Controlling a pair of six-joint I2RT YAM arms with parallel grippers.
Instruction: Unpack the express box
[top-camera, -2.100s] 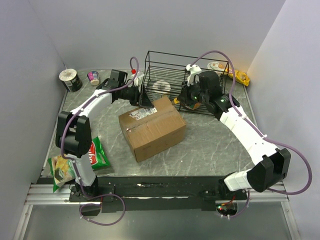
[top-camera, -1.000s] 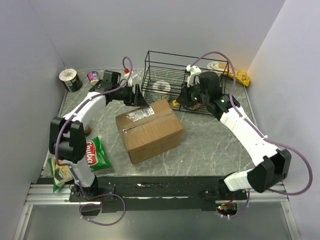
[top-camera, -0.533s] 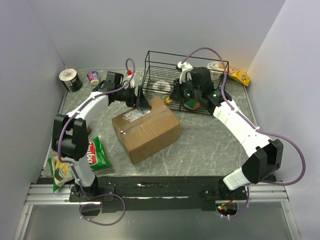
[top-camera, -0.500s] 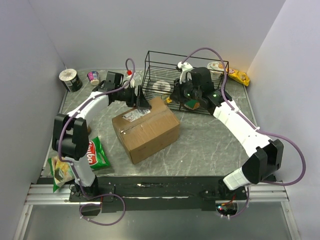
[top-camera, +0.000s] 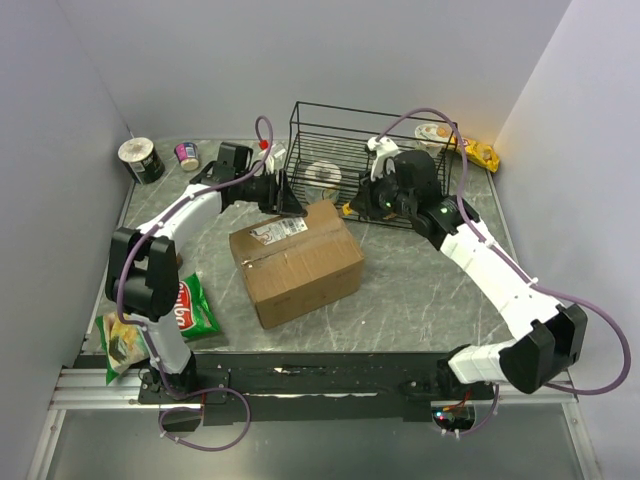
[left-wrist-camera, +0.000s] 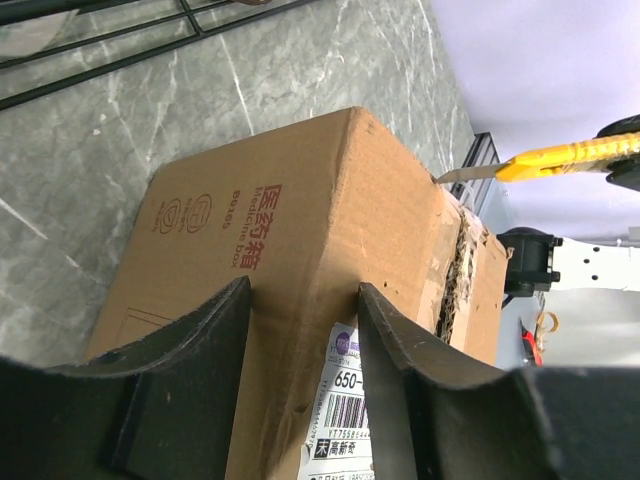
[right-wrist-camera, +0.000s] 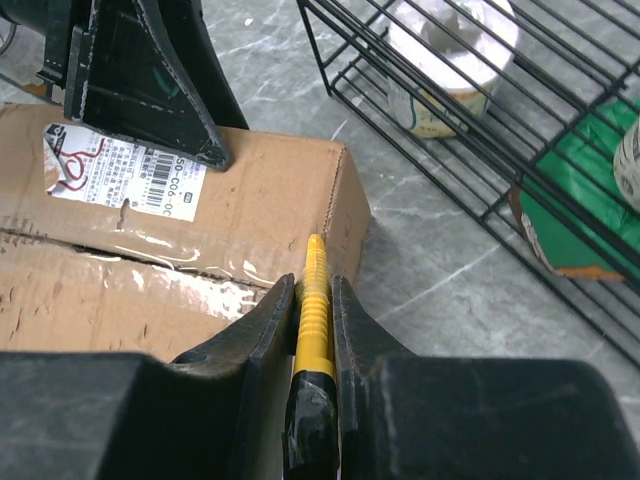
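Right gripper (right-wrist-camera: 314, 290) is clamped on a yellow utility knife (right-wrist-camera: 316, 255), whose tip points at the far corner of the express box (top-camera: 297, 258). The box lies just ahead of and below it, with the taped seam to its left. Beyond that corner, the left gripper (left-wrist-camera: 302, 290) stands partly open astride the box's far top edge beside the white label (right-wrist-camera: 115, 165); I cannot tell whether it presses the cardboard. A black wire basket (top-camera: 300, 130) stands just beside the knife.

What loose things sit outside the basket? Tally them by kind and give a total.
Box: 1
Knife: 1
Snack bags: 3
Round containers: 3, one behind the basket
Total: 8
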